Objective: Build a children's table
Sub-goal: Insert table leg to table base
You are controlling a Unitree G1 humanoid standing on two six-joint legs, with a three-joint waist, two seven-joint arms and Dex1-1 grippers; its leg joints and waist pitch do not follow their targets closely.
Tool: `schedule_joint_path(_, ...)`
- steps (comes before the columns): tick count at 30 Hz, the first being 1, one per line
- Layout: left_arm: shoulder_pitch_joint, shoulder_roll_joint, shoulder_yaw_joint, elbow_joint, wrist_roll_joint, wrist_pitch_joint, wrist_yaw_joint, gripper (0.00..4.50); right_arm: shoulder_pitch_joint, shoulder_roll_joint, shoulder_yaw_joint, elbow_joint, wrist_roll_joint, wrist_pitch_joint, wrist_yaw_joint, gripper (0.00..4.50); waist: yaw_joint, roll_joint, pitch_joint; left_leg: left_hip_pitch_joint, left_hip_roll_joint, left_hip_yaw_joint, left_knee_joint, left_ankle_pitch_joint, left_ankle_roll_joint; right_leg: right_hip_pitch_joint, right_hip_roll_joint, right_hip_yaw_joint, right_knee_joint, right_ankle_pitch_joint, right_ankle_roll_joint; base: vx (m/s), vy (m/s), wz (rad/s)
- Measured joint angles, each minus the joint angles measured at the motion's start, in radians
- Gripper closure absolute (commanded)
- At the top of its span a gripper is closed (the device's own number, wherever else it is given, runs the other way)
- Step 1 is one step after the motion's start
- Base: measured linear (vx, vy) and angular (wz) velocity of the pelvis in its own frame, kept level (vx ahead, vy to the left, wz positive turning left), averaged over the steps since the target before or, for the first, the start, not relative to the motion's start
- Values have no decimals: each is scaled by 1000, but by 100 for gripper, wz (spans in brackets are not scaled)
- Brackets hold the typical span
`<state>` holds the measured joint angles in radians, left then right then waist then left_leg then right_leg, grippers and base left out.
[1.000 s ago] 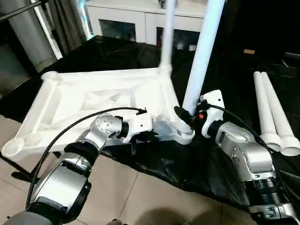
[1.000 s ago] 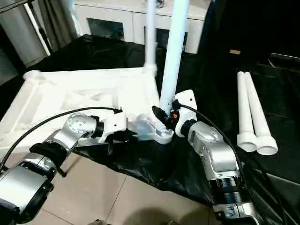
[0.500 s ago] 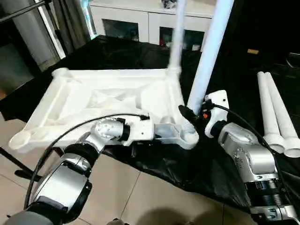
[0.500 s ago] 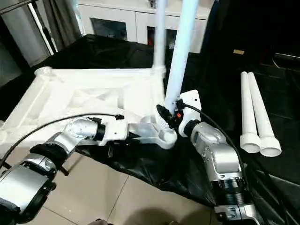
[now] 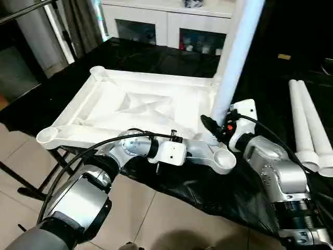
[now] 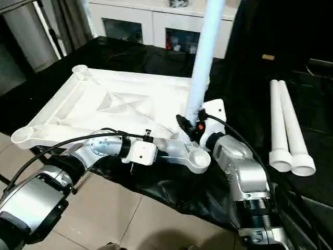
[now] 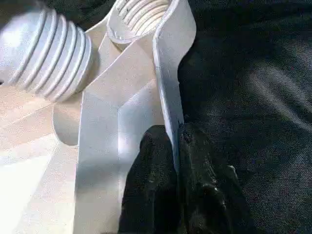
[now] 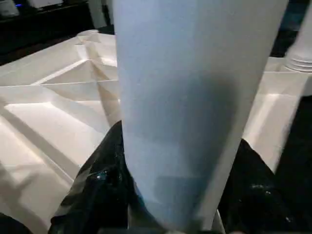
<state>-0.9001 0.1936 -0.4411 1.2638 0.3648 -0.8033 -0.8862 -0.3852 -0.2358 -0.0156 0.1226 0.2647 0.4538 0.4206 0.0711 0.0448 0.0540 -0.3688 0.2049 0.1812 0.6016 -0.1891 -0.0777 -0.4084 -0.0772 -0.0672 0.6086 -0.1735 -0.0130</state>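
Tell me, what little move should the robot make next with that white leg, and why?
Probably shift the leg sideways until its threaded end sits over the open corner socket, then lower it. The right gripper is clamped around the leg, but its ribbed end hangs beside the socket, not in it. The left gripper pinches the tabletop's rim near that corner, steadying it.

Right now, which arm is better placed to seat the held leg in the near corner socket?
Right: the right gripper holds the leg upright beside the empty socket; the left gripper clamps the tabletop's rim.
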Motion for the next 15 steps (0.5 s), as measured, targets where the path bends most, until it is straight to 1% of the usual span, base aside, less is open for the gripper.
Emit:
schedule_joint_path(2, -1, 11, 7, 0, -7, -14, -3, 377, 0, 1, -1, -2, 1, 0, -2, 260, -11, 0, 0, 0, 0, 0, 0, 0, 0, 0, 0, 0, 0, 0, 0, 0, 0, 0)
schedule_joint_path(3, 0, 18, 29, 0, -31, -28, -13, 365, 1, 1, -2, -3, 1, 0, -3, 260, -16, 0, 0, 0, 0, 0, 0, 0, 0, 0, 0, 0, 1, 0, 0, 0, 0, 0)
schedule_joint_path(4, -1, 21, 52, -5, -57, -40, -16, 354, 3, 1, -5, -3, 1, 0, -4, 260, -17, 0, 0, 0, 0, 0, 0, 0, 0, 0, 0, 0, 1, 0, 0, 0, 0, 0)
schedule_joint_path(7, -8, 37, 137, -51, -150, -37, -27, 347, 4, 8, -9, -6, 1, 0, -10, 260, -18, -1, 0, 1, 0, 0, 0, 0, 0, 0, 0, 0, 2, 0, 0, 0, 0, 0)
schedule_joint_path(9, -5, 32, 211, -94, -225, 51, 0, 347, 4, 21, -11, -30, 1, 2, -28, 260, -17, -1, 0, 1, 0, 0, 0, 0, 0, 0, 0, 0, 2, 0, 0, 0, 0, 0)
schedule_joint_path(11, 14, 29, 276, -144, -285, 134, 69, 347, 4, 35, -14, -61, -1, 1, -57, 260, -18, -1, 0, 2, 0, 0, 0, 0, 0, 0, 0, 0, 3, 0, 0, 0, 0, 0)
schedule_joint_path(12, 33, 27, 320, -184, -324, 190, 117, 347, 4, 40, -15, -80, -2, 1, -74, 260, -18, -2, 0, 2, 0, 0, 0, 0, 0, 0, 0, 0, 3, 0, 0, 0, 0, 0)
schedule_joint_path(15, 98, 17, 399, -273, -395, 320, 232, 347, 6, 48, -18, -103, -16, 0, -112, 260, -18, -4, 0, 1, 0, 0, 0, 0, 0, 0, 0, 0, 2, 0, 0, 0, 0, 0)
